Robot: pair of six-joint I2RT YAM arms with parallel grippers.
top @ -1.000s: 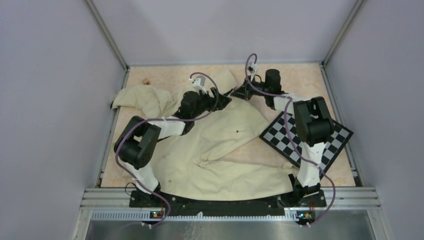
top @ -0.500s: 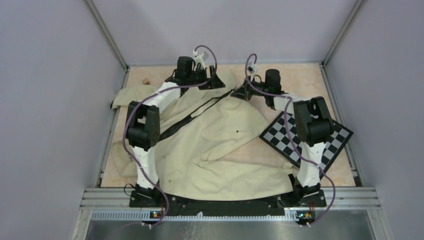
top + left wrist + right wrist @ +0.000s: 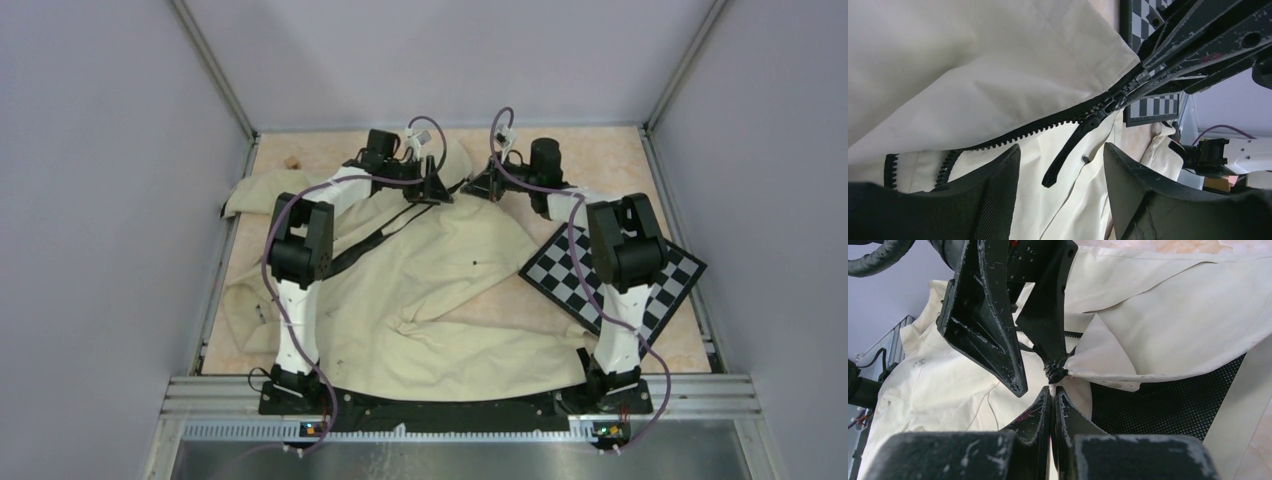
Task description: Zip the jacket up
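jacket (image 3: 440, 290) | cream, wrinkled; spread out flat | zipper (image 3: 1023, 132) black — pull tab (image 3: 1063, 155) hanging loose

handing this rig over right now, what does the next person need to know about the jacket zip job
Left hand: open, holding nothing, over the far part of the jacket. The zip pull hangs loose in line with its open fingers, not gripped.
Right hand: shut on the jacket edge at the zip's end, right beside the slider.
Done: that end is pinned and the slider sits close to the right hand.
To do: grip the pull with the left hand and run the slider along the teeth. I can't tell how much of the zip is closed.
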